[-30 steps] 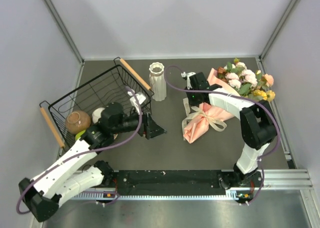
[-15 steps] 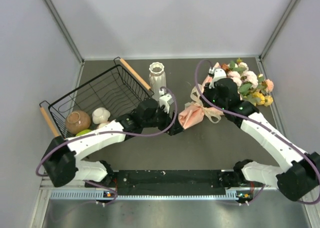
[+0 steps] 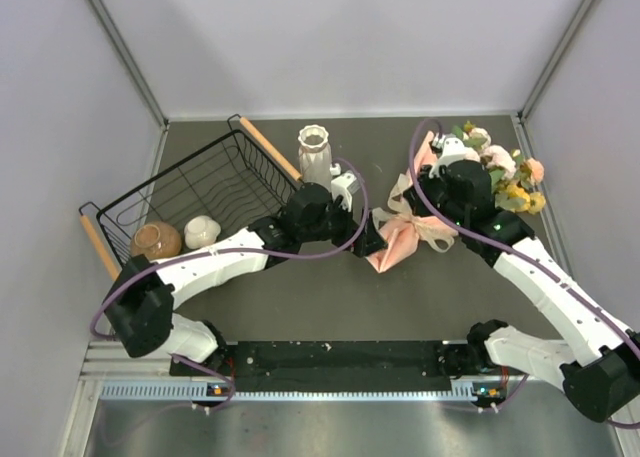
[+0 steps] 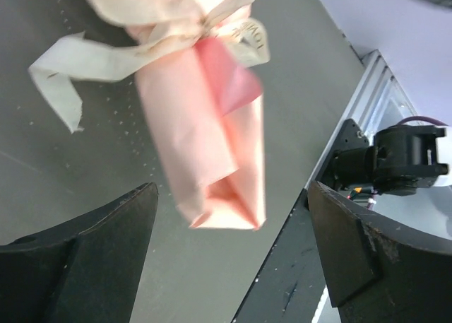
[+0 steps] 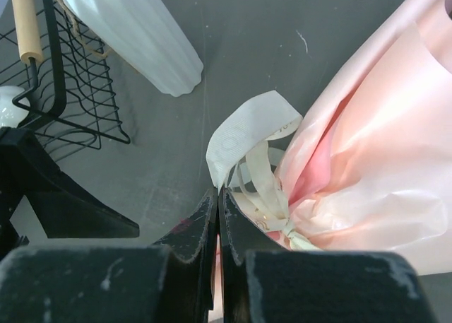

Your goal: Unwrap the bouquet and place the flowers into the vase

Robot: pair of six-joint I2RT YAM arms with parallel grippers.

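The bouquet [image 3: 395, 245] lies on the dark table, its salmon-pink paper cone [image 4: 212, 146] pointing toward the arms' side. The flowers [image 3: 500, 172] spread out at the far right. A cream ribbon [image 5: 247, 128] is tied round the cone. My right gripper [image 5: 219, 192] is shut on a loose end of that ribbon, just left of the knot [image 3: 415, 222]. My left gripper [image 4: 233, 245] is open, its fingers [image 4: 92, 252] wide on either side of the cone's folded tip without touching it. The white ribbed vase [image 3: 314, 157] stands upright behind the left gripper [image 3: 370, 242].
A black wire basket [image 3: 160, 182] with wooden handles [image 3: 270, 149] sits at the left, holding a round brown pot [image 3: 157, 240] and a white object [image 3: 202, 231]. The basket's corner [image 5: 63, 104] lies close to the vase [image 5: 134, 33]. Enclosure walls ring the table.
The left arm swung right from the basket to the cone's tip. The right gripper shut on the ribbon end. The bouquet shifted.
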